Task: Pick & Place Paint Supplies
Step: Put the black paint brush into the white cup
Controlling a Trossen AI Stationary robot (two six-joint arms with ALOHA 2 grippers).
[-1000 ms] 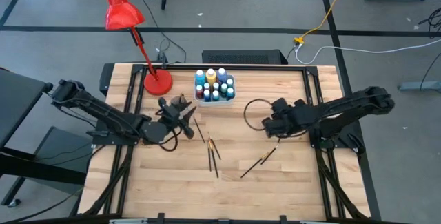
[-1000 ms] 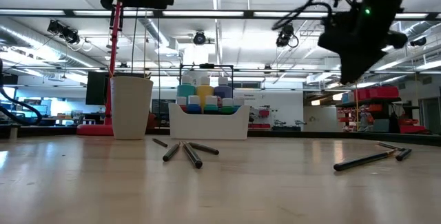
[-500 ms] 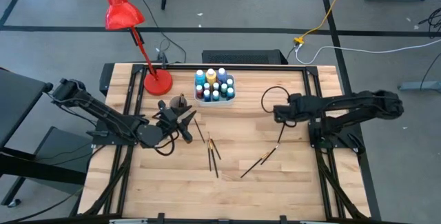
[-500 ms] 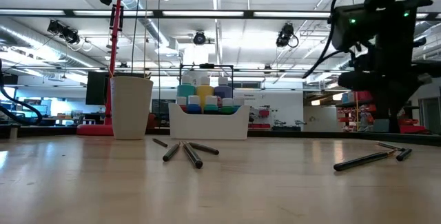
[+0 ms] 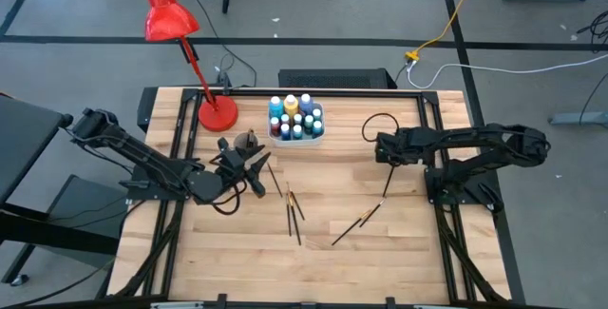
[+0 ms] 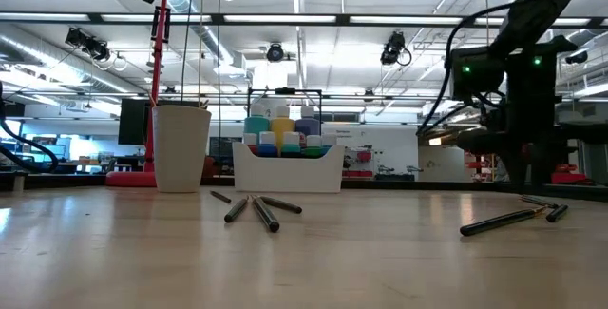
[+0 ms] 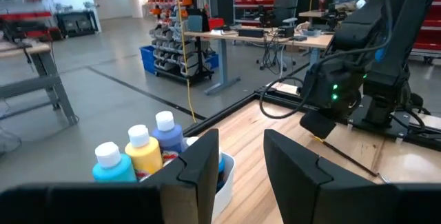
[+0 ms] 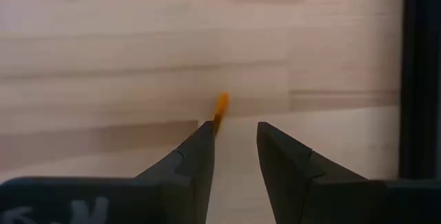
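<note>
Right gripper (image 5: pixel 384 147), jaws apart and empty, hovers at three o'clock, seemingly lining up on thin dark-handled paintbrushes (image 5: pixel 366 216) lying loose at six; left gripper (image 5: pixel 255 162), also parted, waits beside white tray of small paint bottles (image 5: pixel 295 119)

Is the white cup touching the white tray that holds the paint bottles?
Apart. The low view shows a strip of background between the cup and the tray.

Wooden table (image 5: pixel 399 252), scattered paintbrushes (image 5: pixel 294 216), lamp (image 5: pixel 218 114)
</note>
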